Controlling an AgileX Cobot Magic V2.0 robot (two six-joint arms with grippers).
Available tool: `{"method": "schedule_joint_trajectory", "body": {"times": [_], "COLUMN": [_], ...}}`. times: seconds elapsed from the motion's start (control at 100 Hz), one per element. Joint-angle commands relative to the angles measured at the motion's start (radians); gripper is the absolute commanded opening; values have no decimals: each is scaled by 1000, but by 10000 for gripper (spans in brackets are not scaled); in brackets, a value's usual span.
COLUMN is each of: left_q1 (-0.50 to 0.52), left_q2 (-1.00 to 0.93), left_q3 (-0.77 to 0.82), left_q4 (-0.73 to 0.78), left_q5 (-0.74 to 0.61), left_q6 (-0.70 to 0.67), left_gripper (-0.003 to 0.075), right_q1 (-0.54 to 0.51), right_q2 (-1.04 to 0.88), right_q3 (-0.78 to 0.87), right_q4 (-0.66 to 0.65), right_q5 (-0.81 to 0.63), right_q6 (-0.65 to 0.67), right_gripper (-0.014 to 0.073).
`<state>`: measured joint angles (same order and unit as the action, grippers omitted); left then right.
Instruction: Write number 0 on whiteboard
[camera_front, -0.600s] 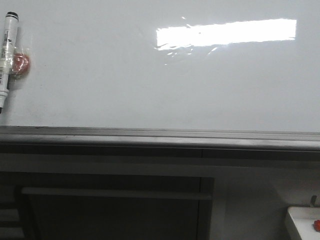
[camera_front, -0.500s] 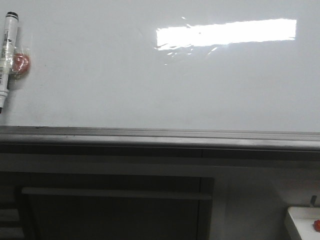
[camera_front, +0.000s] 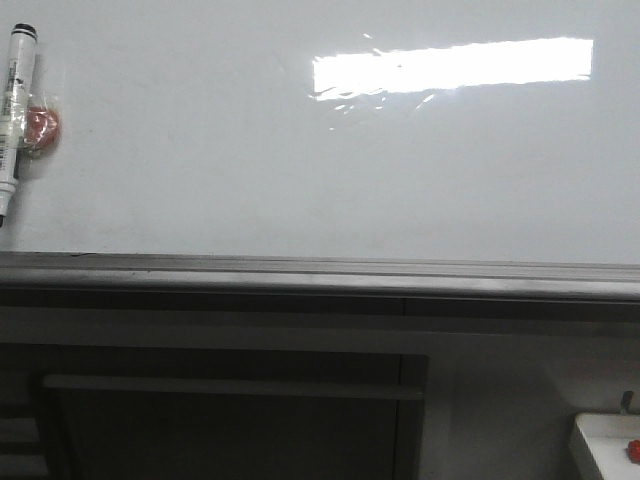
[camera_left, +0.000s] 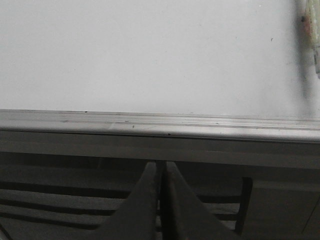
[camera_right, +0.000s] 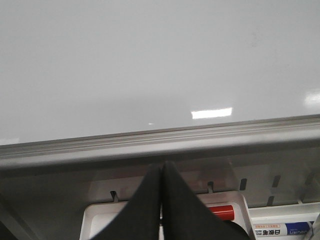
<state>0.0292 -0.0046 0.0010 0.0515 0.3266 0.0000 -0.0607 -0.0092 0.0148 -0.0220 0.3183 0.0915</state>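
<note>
Marker (camera_front: 17, 120) clings to whiteboard (camera_front: 300, 170); both claws (camera_left: 161, 200) (camera_right: 161, 200) pressed together, empty.

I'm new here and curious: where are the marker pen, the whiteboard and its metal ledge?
marker pen (camera_front: 14, 115): front view, mid barrel.
whiteboard (camera_front: 300, 170): front view, bare white surface.
metal ledge (camera_front: 320, 272): front view, middle of the grey strip.

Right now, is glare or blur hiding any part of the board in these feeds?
Front view: a bright rectangular glare washes out the upper right of the whiteboard; the marker at the left edge is sharp. Left wrist view: no glare, but the marker is blurred. Right wrist view: two small glare spots, the rest evenly lit. No 0 shows in any view.
</note>
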Motion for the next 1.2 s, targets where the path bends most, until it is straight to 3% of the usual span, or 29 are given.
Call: {"method": "schedule_joint_trajectory", "body": {"times": [0.0, 0.31, 0.49, 0.64, 0.97, 1.08, 1.19], "left_q1": [1, 1, 1, 1, 1, 1, 1], "left_q2": [-27, -27, -27, -27, -27, -27, -13], "left_q3": [11, 11, 11, 11, 11, 7, -11], "left_q4": [2, -24, -51, -51, -51, -65, -127], "left_q5": [-72, -124, -327, -349, -450, -443, -448], "left_q6": [0, 0, 0, 0, 0, -11, -11], "left_gripper": [-20, -20, -20, -20, -20, -20, -21], "right_q1": [-7, -7, -7, -7, -7, -7, -7], "right_q2": [-20, -20, -20, -20, -20, -20, -20], "right_q3": [25, 25, 25, 25, 23, 9, -71], "right_q4": [-1, -1, -1, -1, -1, 0, 0], "right_q5": [-19, -40, -282, -437, -632, -612, -399], "right_q6": [-4, -4, -4, -4, -4, 9, 9], "right_gripper": [-60, -60, -60, -60, -60, -60, -60]}}
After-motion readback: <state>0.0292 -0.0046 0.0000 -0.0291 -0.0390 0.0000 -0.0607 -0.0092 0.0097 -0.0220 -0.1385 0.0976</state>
